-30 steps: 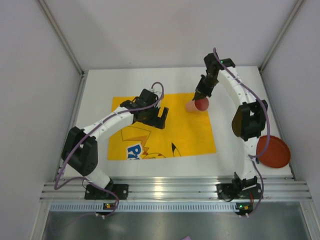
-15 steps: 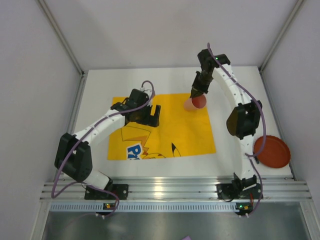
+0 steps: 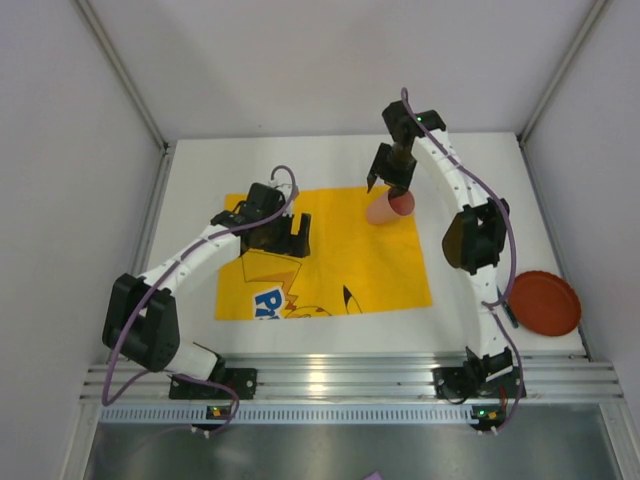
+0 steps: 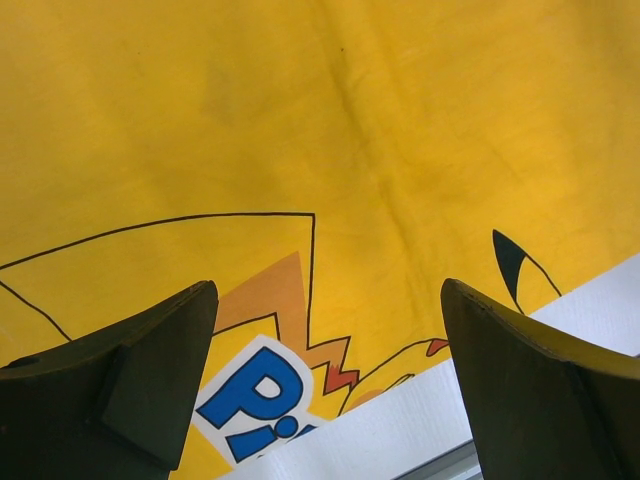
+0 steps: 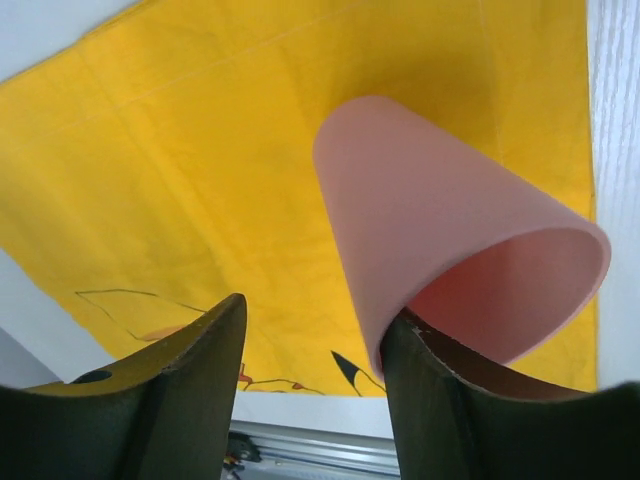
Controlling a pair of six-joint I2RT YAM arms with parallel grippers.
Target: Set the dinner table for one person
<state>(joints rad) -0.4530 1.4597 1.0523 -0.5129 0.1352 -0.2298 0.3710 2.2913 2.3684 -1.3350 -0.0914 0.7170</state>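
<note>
Right gripper [image 5: 315,320] hung open at the cup [image 5: 430,230] on the mat [image 5: 150,150], left gripper [image 4: 328,290] open and empty, plate [image 3: 545,303] not placed yet, so lots left imo.

**White dinner table with a yellow mat and a red plate**

The dinner table [image 3: 200,170] is a flat, matte white rectangle with a silver rail [image 3: 340,380] along its near edge. A yellow cartoon-printed cloth mat [image 3: 350,260] lies flat across its middle. A round dark-red plate [image 3: 545,303] rests on bare white near the near right corner, apart from the mat.
</note>
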